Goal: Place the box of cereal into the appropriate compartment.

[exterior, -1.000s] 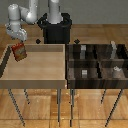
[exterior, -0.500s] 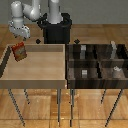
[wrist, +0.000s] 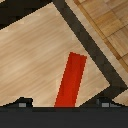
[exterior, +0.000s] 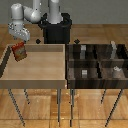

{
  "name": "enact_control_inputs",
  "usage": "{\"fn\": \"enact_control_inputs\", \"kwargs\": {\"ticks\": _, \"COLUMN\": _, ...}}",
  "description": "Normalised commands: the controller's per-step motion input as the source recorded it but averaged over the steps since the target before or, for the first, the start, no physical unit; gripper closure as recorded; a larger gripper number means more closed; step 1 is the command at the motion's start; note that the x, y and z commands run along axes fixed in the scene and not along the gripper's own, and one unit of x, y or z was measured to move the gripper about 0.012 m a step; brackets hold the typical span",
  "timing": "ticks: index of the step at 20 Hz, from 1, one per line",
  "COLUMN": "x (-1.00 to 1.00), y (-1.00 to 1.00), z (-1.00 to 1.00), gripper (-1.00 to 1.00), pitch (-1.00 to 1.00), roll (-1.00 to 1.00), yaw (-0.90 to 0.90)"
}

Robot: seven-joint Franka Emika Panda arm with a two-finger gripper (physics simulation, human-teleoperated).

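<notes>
The box of cereal [exterior: 20, 52], a small red-orange carton with a paler front, stands in the light wooden tray [exterior: 35, 75] at the exterior view's left end. My gripper [exterior: 20, 42] is right above it and open. In the wrist view the box of cereal [wrist: 71, 77] is a narrow red strip running out from between my fingers [wrist: 21, 103], with the tray floor beneath it. The dark compartment bin [exterior: 97, 62] stands at the exterior view's right, apart from the box.
The dark bin is split into several compartments holding small pale objects [exterior: 116, 71]. Both trays stand on thin metal legs [exterior: 59, 106] over a wooden floor. The arm's black base [exterior: 56, 31] stands behind the trays. In the wrist view the tray's dark rim [wrist: 95, 52] runs close to the box.
The box stays at the same spot in the tray's left end. The arm's upper links have shifted only slightly.
</notes>
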Motion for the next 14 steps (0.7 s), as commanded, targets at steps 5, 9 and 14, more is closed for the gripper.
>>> {"fn": "enact_control_inputs", "kwargs": {"ticks": 5, "x": 0.0, "y": -0.2, "z": 0.0, "gripper": -1.0, "pitch": 0.0, "roll": 0.0, "yaw": 0.0}}
{"fn": "enact_control_inputs", "kwargs": {"ticks": 9, "x": 0.0, "y": 0.0, "z": 0.0, "gripper": -1.0, "pitch": 0.0, "roll": 0.0, "yaw": 0.0}}
{"fn": "enact_control_inputs", "kwargs": {"ticks": 14, "x": 0.0, "y": 0.0, "z": -0.4, "gripper": -1.0, "pitch": 0.0, "roll": 0.0, "yaw": 0.0}}
